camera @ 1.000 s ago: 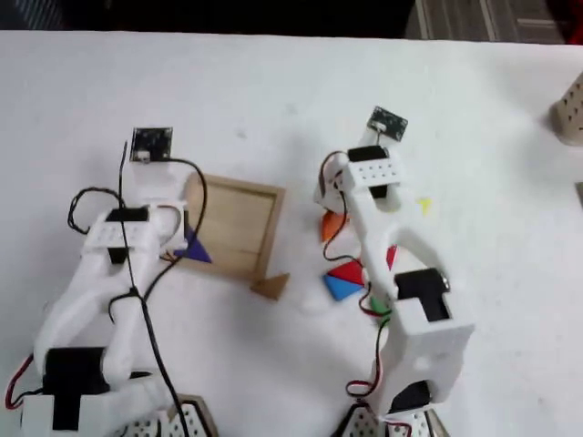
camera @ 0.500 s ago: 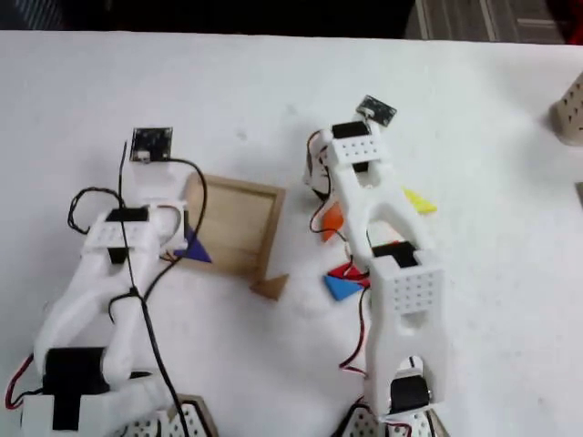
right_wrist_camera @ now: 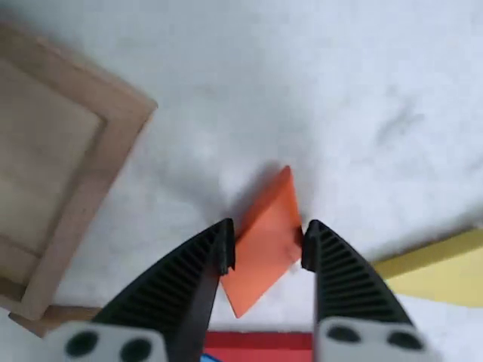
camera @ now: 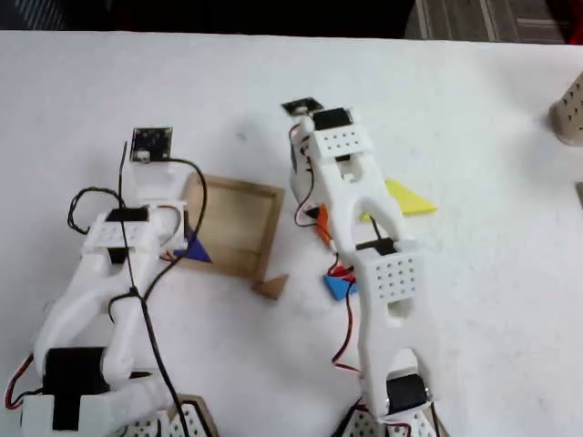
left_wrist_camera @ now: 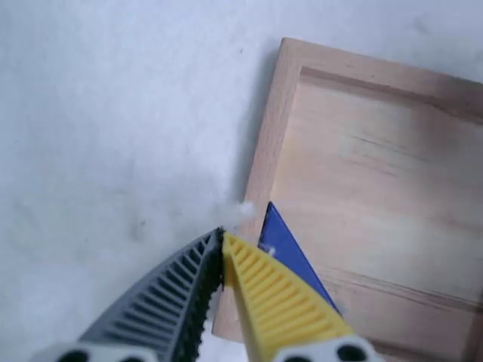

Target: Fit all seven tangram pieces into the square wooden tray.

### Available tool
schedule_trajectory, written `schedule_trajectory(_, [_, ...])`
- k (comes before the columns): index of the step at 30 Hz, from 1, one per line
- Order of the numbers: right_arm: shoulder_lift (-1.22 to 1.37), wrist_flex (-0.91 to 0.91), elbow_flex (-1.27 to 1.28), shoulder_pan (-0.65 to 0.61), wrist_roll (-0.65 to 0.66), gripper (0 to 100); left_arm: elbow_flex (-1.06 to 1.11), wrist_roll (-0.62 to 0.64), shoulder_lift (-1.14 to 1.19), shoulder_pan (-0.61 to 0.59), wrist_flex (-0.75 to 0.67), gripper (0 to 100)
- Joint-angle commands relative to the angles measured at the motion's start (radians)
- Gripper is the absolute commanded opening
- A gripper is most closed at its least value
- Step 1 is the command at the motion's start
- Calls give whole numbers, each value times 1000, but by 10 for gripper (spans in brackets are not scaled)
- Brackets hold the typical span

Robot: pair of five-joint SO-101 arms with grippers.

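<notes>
On the counter point(camera: 474, 109), the tray point(camera: 237, 223) is seen with a blue piece point(left_wrist_camera: 290, 253) lying in its corner. This piece is just beside the left end effector point(left_wrist_camera: 221, 243), whose fingers are pressed together at the rim. The orange piece point(right_wrist_camera: 264, 241), half hidden under the arm from above, is pinched by the right end effector point(right_wrist_camera: 268, 245), near the yellow triangle point(camera: 408, 198).

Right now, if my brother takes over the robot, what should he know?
Left gripper: shut, holding nothing, tip at the tray rim.
Right gripper: shut on the orange piece, outside the tray.
Done: the dark blue triangle lies in the tray, by that rim.
Left: the orange piece, then the yellow triangle, light blue triangle, red piece and wooden triangle, all out on the table.
</notes>
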Motion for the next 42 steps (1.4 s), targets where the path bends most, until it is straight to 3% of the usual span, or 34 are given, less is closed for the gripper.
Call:
schedule_trajectory(1, [-128, 51, -43, 4, 8, 94, -57, 5, 1, -12, -31, 24])
schedule_trajectory(3, [-145, 54, -21, 16, -28, 53, -57, 5, 1, -13, -31, 24])
schedule_trajectory(14, [-377, -2, 247, 65, -178, 67, -58, 5, 1, -13, -31, 24])
schedule_trajectory(20, [-625, -272, 664, 68, -252, 70, -58, 5, 1, -13, -31, 24])
schedule_trajectory(24, [-704, -479, 858, 61, -382, 73, -58, 5, 1, -13, -31, 24])
schedule_trajectory(32, [-599, -535, 836, 4, -640, 215, -58, 5, 1, -13, -31, 24])
schedule_trajectory(36, [-535, -530, 778, 8, -641, 201, -58, 5, 1, -13, -29, 24])
schedule_trajectory(42, [-487, -530, 733, 33, -565, 86, -58, 5, 1, -13, -29, 24])
